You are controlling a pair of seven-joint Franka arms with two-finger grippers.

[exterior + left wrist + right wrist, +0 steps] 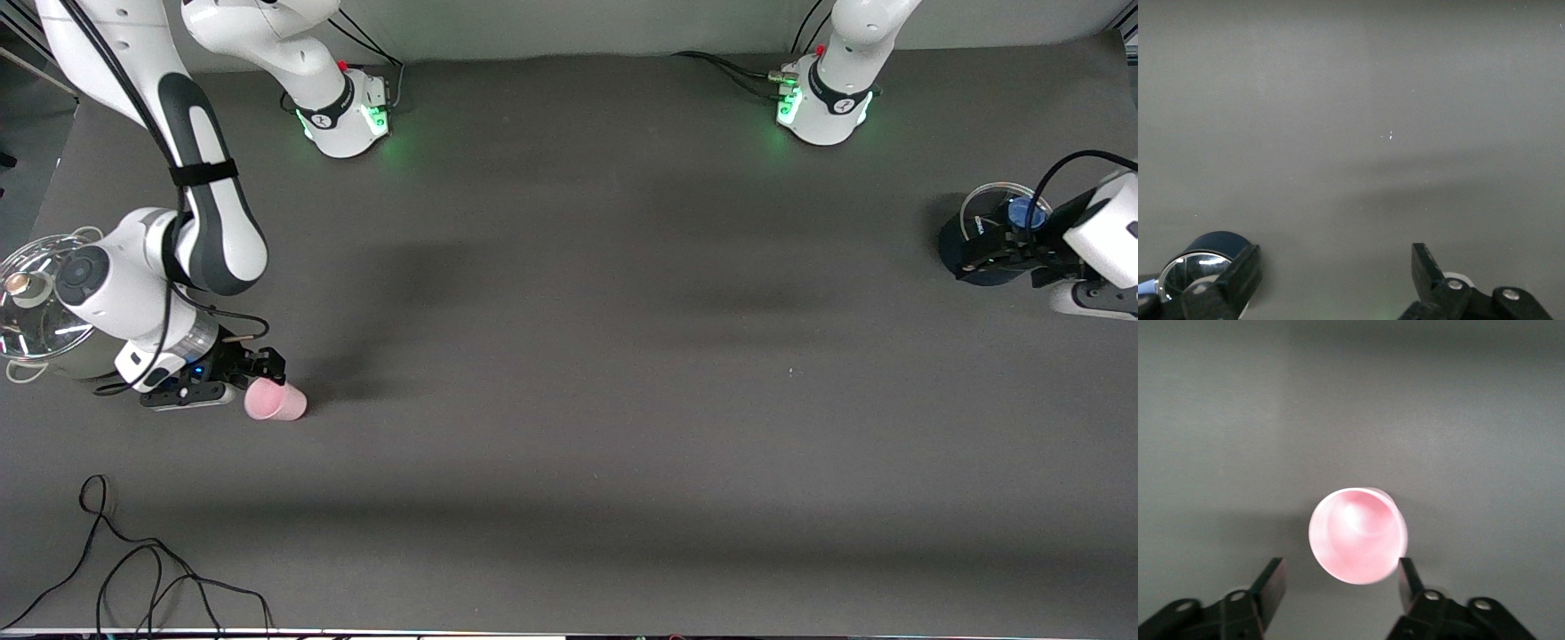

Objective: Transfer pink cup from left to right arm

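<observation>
The pink cup (277, 401) is on the table toward the right arm's end. My right gripper (253, 382) is right at it, open, with its fingers above the cup's rim but not closed on it. In the right wrist view I look straight into the cup's mouth (1357, 535), just ahead of the open right gripper (1338, 580), and one fingertip (1407, 572) is close to the rim. The cup stands upright. My left gripper (978, 253) is open and empty at the left arm's end of the table; it also shows in the left wrist view (1336, 267).
A dark blue pot with a glass lid (996, 233) sits beside the left gripper and shows in the left wrist view (1201, 257). A steel pot with a glass lid (31, 307) stands beside the right arm's wrist. Black cables (133, 569) lie near the front edge.
</observation>
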